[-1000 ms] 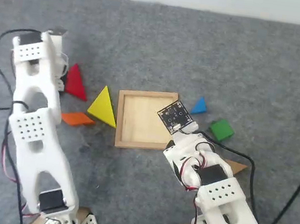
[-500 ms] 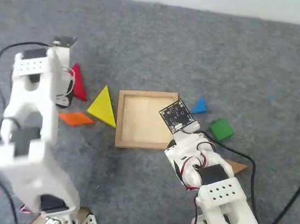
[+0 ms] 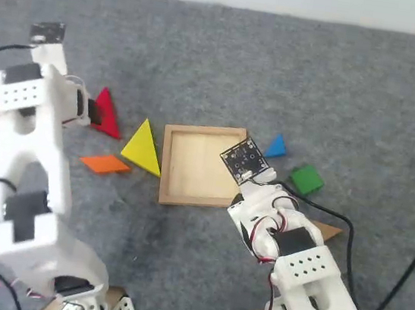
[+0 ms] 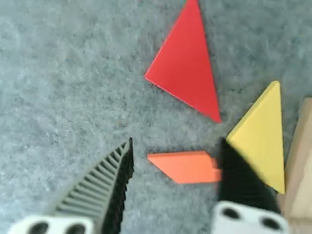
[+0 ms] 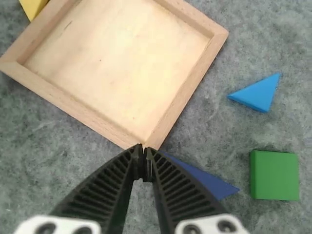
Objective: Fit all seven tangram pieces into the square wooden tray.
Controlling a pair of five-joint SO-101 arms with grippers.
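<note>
The left gripper point(image 4: 175, 158) hovers, fingers spread wide and empty, above the orange parallelogram point(image 4: 181, 167), apparently lined up for a grasp. The right gripper point(image 5: 144, 152), pinched shut on nothing, sits at a corner of the wooden tray point(image 5: 113, 63), with the pieces lying outside it.

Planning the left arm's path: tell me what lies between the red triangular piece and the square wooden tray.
A yellow triangular tangram piece lies there, close beside the tray, as the high view shows.

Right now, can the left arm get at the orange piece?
Probably yes: the open left hand points at the orange piece, nothing covering it. The yellow triangle lies close beside.
</note>
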